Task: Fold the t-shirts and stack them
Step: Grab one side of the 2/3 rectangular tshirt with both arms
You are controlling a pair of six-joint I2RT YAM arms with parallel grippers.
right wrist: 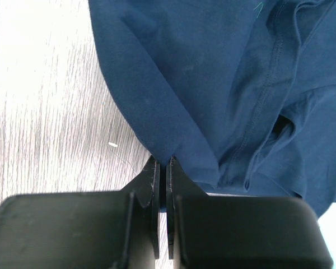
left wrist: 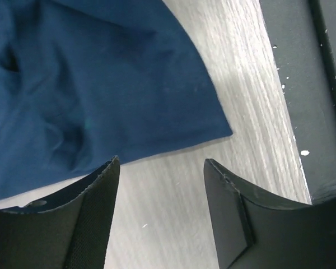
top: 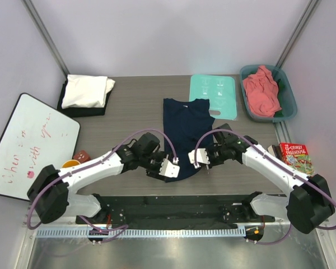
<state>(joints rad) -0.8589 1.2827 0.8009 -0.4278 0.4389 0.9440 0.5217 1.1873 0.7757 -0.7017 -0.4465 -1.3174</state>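
Plainly, the step in hand was the folding of the navy t-shirt [top: 185,126], which lay as a long narrow strip on the middle of the counter [top: 129,112], its near end between the two arms. At the far left a folded white t-shirt [top: 87,91] sat on a black t-shirt [top: 81,111], so the stack looked begun. A salmon pink t-shirt [top: 260,92] lay crumpled in the teal tub [top: 289,98] at far right, beside the mint-green board [top: 213,89], seemingly awaiting its turn.

The right gripper [right wrist: 162,168] was clenched on the navy shirt's near edge, with cloth pinched between its closed jaws low over the counter. The left gripper [left wrist: 159,190] was released, jaws spread wide, hovering just short of the shirt's other near corner with bare wood between its fingers [left wrist: 95,218]. It held nothing.

Whether that near end was hem or shoulders was hard to tell, though seams near the right gripper suggested a sleeve. The next move probably called for the left gripper to reach forward, straddle the corner and close level with the right's hold. Both could then lift the near edge together and carry it evenly toward the far end.
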